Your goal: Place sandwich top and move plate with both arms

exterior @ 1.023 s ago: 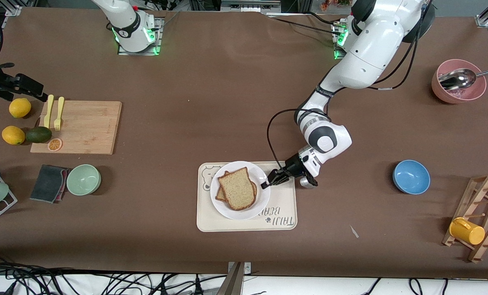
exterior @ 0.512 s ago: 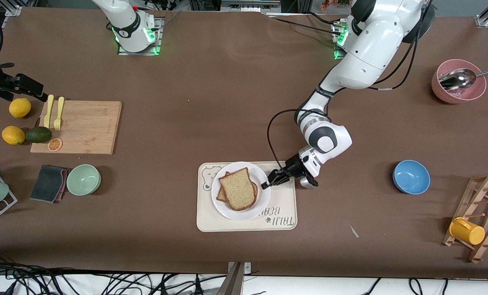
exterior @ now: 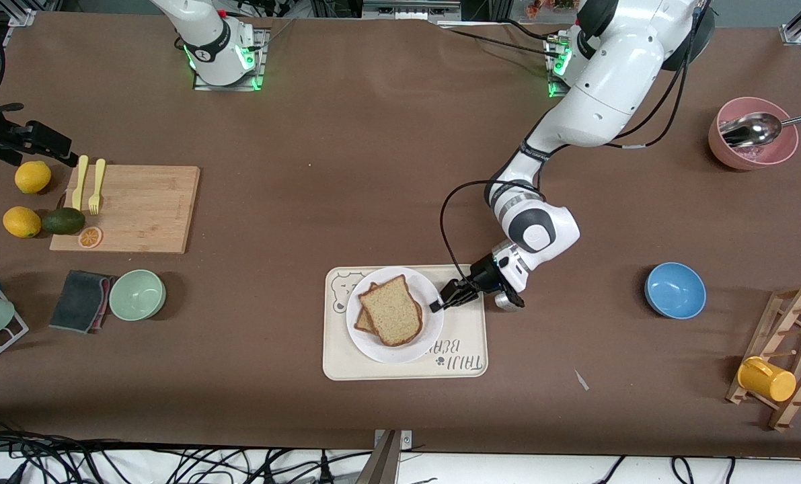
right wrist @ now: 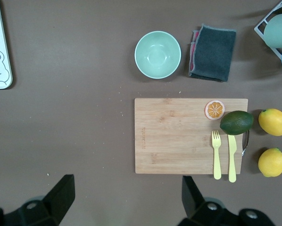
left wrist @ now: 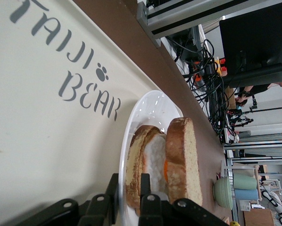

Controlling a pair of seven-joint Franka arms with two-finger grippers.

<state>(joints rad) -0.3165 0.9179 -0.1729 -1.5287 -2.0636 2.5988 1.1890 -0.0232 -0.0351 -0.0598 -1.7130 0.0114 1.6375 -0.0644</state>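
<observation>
The sandwich top [exterior: 391, 310] is seen lying as the upper slice of a stack on the plate [exterior: 422, 344]: light-brown, speckled crumb, darker crust, one rounded end. In the left wrist view it [left wrist: 183, 162] is shown edge-on, with egg white and a bit of orange yolk [left wrist: 156, 162] sandwiched between it and the lower slice [left wrist: 134, 174]. The plate is round, plain white and glossy, and it is set on a rectangular cream tray [exterior: 466, 359] with rounded corners near the middle of the table. "TAIJI BEAR" with a small paw print is printed on the tray in grey stencil letters [left wrist: 68, 66], and a bear face is drawn at the corner toward the right arm's end.

The left gripper [exterior: 443, 300] is held low at the plate's rim on the side toward the left arm's end, and its fingers [left wrist: 150, 207] are opening to let go of the rim, one above and one under the edge.

The right gripper [right wrist: 127, 197] is parked up high with its jaws spread wide and nothing between them, over the wooden cutting board [right wrist: 178, 136]; that arm is waiting. On the board a yellow plastic fork [right wrist: 217, 155] and knife [right wrist: 232, 157], an orange slice [right wrist: 214, 109] and an avocado [right wrist: 236, 122] are laid out, with two lemons [right wrist: 273, 122] just beside it. A mint-green bowl [right wrist: 157, 54] and a folded dark-grey cloth [right wrist: 212, 52] are sat nearer the front camera than the board.
</observation>
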